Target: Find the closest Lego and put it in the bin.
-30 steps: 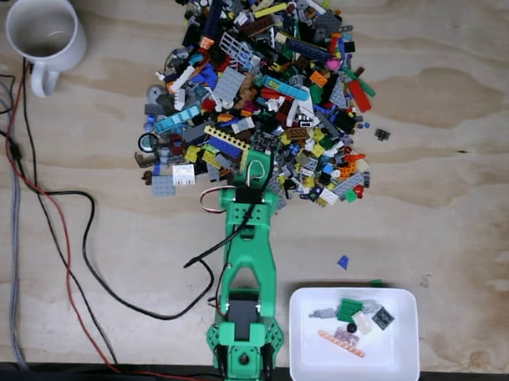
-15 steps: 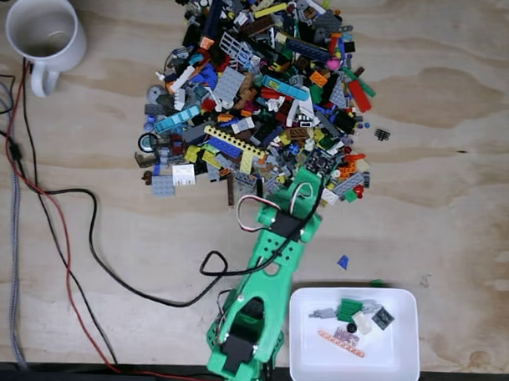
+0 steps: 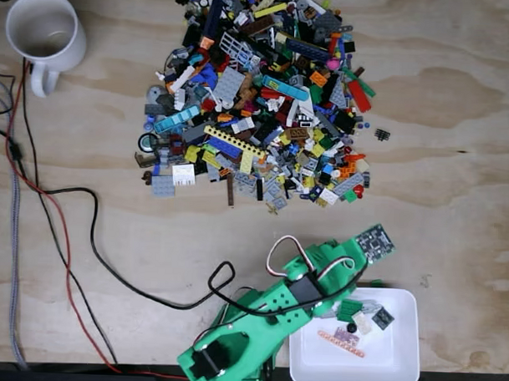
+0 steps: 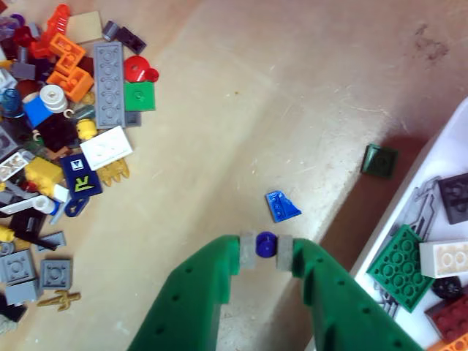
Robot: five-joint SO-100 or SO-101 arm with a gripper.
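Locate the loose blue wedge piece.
In the wrist view the blue wedge lies on bare wood just ahead of the gripper, left of the bin.

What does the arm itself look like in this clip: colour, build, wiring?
The arm is bright green printed plastic with black servo motors set into its joints. Looped white and black cables run along it, and a small dark circuit board sits near its tip. In the wrist view, the pincer has two green fingers with small grey tips.
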